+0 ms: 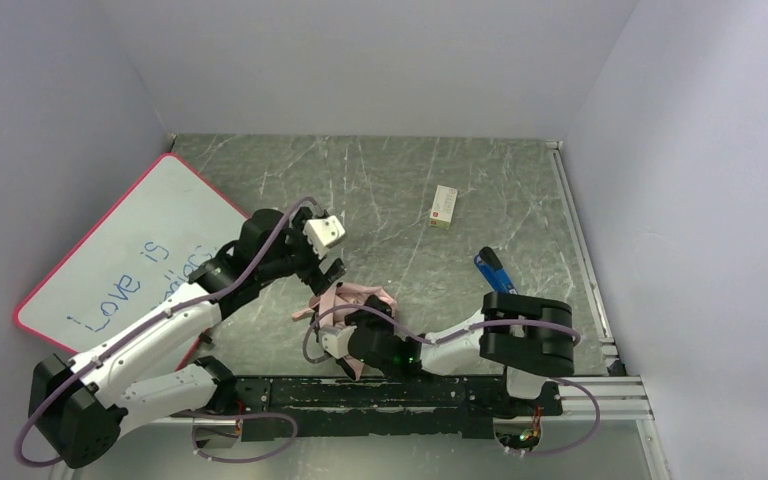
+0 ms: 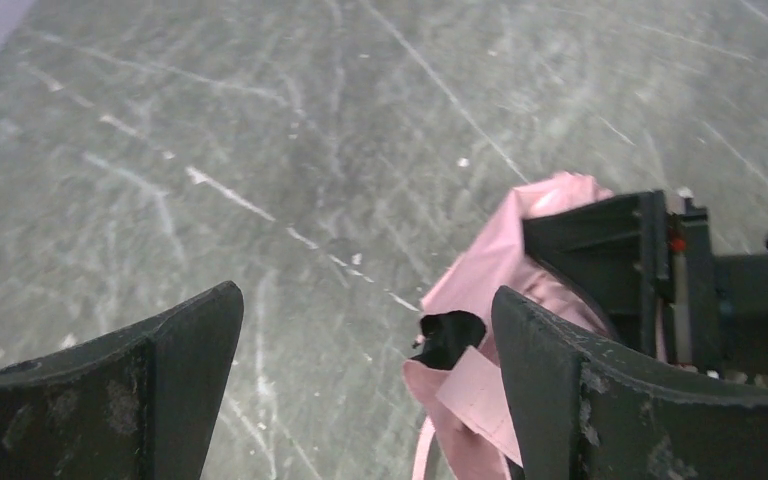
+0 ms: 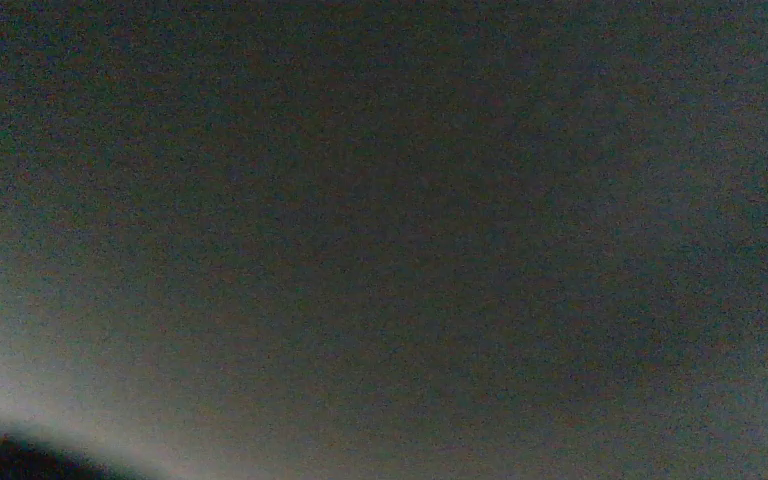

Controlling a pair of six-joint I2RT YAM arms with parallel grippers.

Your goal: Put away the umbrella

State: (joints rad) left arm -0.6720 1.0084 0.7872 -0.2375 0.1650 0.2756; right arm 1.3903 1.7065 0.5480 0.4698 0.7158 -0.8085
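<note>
One pink umbrella (image 1: 345,298) lies on the counter (image 1: 390,190), the right hand (image 1: 358,322) part-closed around it. The left hand (image 2: 365,310) gapes wide and empty just beside it. One whiteboard (image 1: 130,250), one small box (image 1: 444,207), one blue pen (image 1: 493,270).

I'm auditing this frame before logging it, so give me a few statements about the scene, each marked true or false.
1. The left gripper is open. True.
2. The umbrella lies on the whiteboard. False: it lies on the grey table, apart from the whiteboard.
3. A small white box lies farther back on the table than the umbrella. True.
4. The right wrist view shows the umbrella clearly. False: that view is dark and shows nothing recognisable.
5. The blue pen lies left of the umbrella. False: in the top view it lies to the umbrella's right.
</note>
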